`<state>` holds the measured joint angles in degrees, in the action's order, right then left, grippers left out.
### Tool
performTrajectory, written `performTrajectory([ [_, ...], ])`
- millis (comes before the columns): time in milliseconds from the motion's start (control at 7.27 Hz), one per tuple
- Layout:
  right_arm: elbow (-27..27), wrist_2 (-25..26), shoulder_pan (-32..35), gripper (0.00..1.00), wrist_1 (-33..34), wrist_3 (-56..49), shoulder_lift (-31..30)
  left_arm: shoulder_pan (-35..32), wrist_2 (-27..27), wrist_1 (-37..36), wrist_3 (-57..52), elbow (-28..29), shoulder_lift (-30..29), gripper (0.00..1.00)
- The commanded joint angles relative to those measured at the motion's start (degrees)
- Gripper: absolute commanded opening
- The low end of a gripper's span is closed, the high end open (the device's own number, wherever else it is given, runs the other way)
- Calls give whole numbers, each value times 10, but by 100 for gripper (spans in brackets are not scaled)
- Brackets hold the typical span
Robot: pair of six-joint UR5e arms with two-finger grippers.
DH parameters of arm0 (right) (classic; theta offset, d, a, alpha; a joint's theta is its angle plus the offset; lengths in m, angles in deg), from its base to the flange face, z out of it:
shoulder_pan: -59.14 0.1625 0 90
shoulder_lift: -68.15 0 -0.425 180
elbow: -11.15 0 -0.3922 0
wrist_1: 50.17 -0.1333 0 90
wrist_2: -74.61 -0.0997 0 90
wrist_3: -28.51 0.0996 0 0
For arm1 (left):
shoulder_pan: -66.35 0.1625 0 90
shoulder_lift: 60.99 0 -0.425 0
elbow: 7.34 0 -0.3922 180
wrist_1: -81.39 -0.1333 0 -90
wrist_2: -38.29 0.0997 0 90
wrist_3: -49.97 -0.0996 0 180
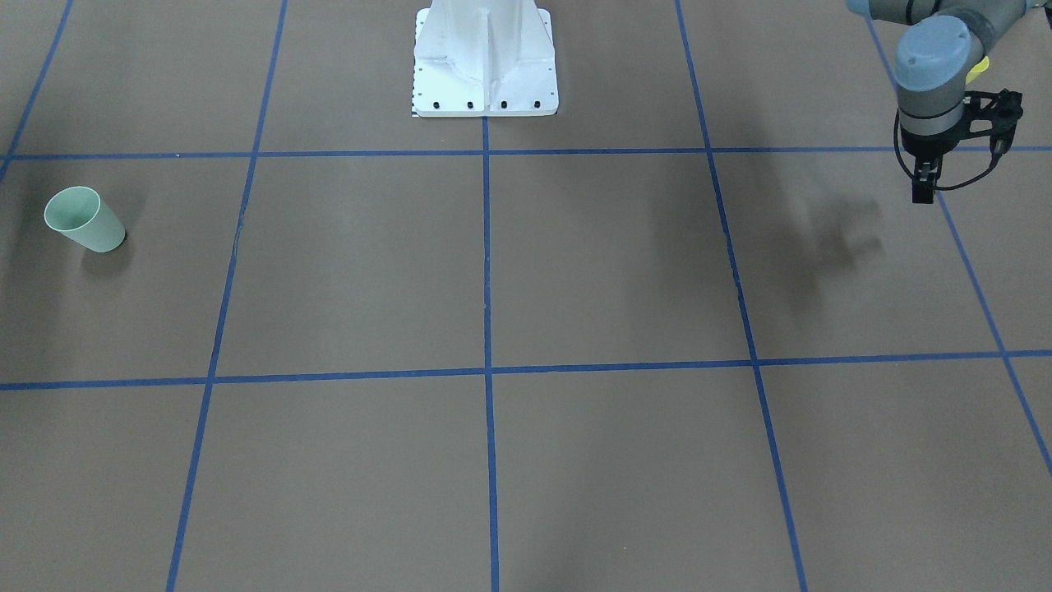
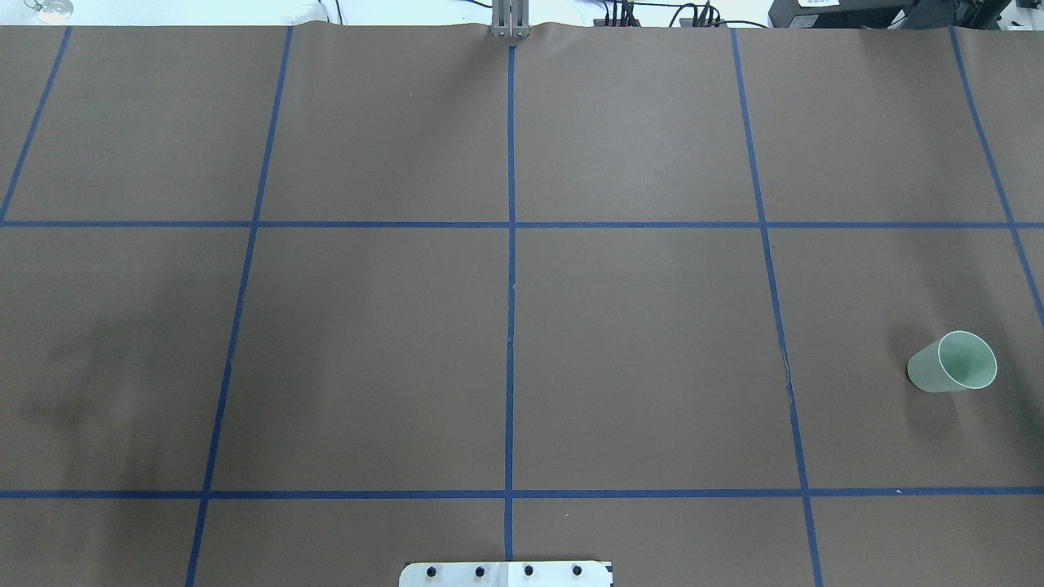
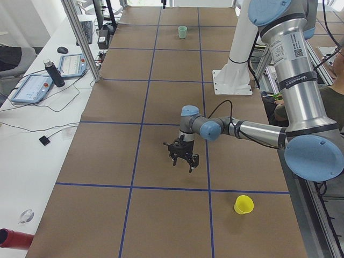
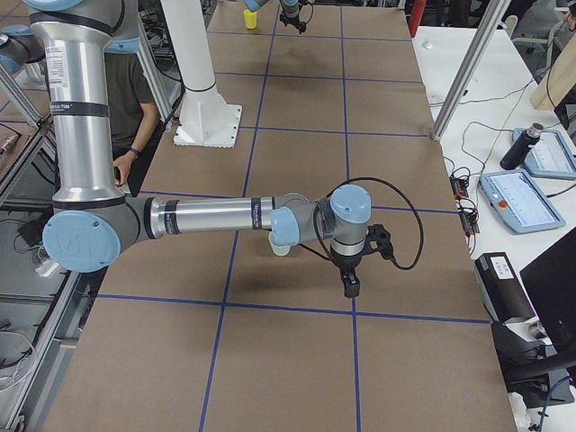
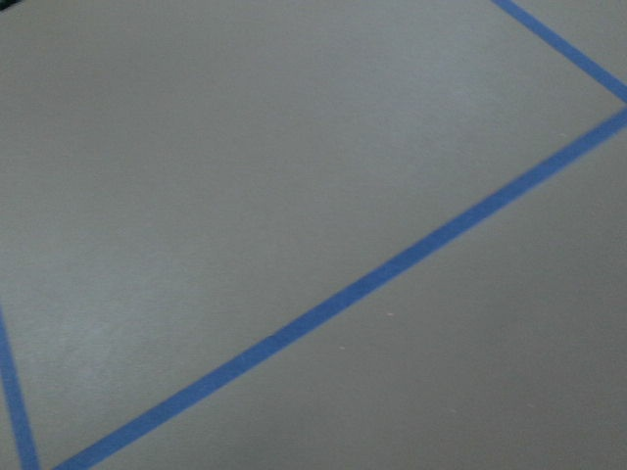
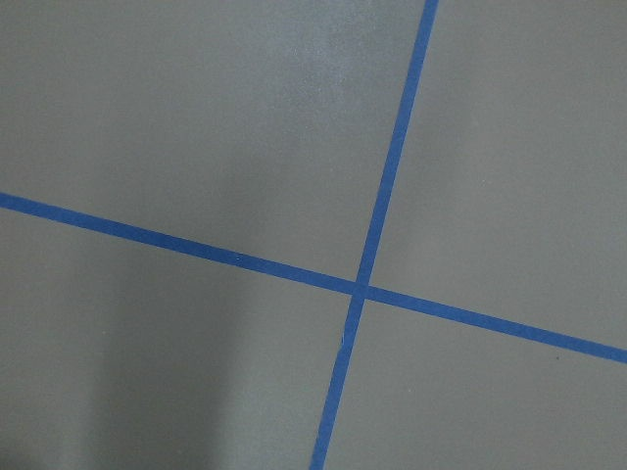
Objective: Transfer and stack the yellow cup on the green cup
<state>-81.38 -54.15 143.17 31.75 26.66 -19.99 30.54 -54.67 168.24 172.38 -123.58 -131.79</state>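
Two cups stand on the desk (image 2: 636, 342), one of each colour, well apart. The green cup (image 2: 950, 363) sits mouth-up and empty at the robot's right end. The yellow cup (image 3: 243, 204), also empty, sits at the left end. The left gripper (image 3: 183, 161) hangs near it, fingers spread, holding nothing. Whether the right gripper (image 4: 351, 286), near the green cup, is parted or closed cannot be told.

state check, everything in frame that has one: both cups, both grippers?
yellow cup: upright on the table, free of both grippers, not stacked.
green cup: upright, empty, standing alone.
left gripper: open, holding nothing, above the table.
right gripper: above the table, nothing seen in it; open or shut cannot be told.
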Motion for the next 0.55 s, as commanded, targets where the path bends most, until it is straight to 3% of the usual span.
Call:
performTrajectory([
  [0, 2, 1, -1, 100, -36, 2, 0, 83, 19, -217, 184, -50, -1, 98],
  [413, 1, 2, -5, 100, -38, -2, 1, 128, 7, -266, 345, -16, -1, 99],
])
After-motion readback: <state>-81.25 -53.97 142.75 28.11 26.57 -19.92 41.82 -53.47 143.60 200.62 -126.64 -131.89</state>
